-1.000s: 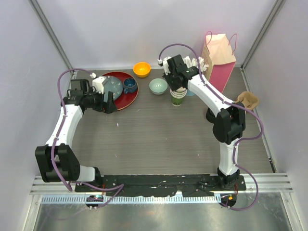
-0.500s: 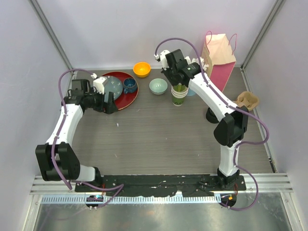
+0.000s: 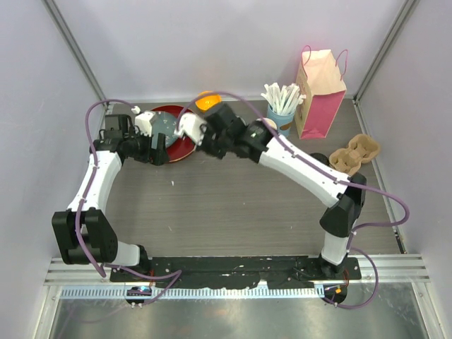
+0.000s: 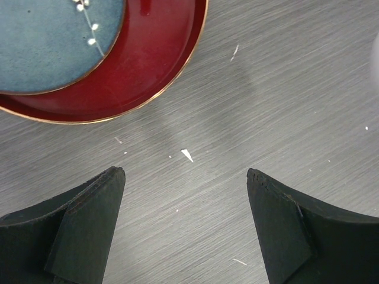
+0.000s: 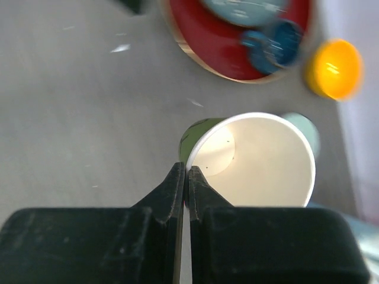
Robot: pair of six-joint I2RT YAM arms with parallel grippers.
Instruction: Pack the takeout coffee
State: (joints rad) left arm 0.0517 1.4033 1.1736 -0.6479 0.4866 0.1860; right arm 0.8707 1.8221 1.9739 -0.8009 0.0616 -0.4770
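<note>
Grey wood-grain table (image 3: 233, 205), pale walls (image 3: 176, 42) on three sides. Two arms, both turned toward the far left corner. For the right arm (image 3: 304, 166), a long diagonal reach from its base across to the left, wrist by the right edge of the red tray (image 4: 148, 71), fingers slanting down. For the left arm (image 3: 95, 183), a fold at the elbow and a forearm aimed at the same tray. Jaws of the right gripper (image 5: 185, 168) pinched almost together on the rim of a paper cup (image 5: 254, 160), cup wall caught between the pads. Jaws of the left gripper (image 4: 185, 173) spread wide over bare tabletop just beside the tray's edge, nothing between them.

One pink paper bag (image 3: 321, 99) upright at the back right. One grey-blue plate (image 4: 47, 41) on the tray. One cardboard cup carrier (image 3: 355, 152) near the right edge. One light-blue cup of white sticks (image 3: 282, 116) just beside the bag. Two bowls: orange bowl (image 5: 334, 68), pale teal bowl (image 5: 305, 127). One dark blue mug (image 5: 272, 47) on the tray, blurred.

Paper cups in clear view: one, hanging from the right fingers above the table, near the tray, teal bowl just behind it. Open-topped, cream inside, green outside.
</note>
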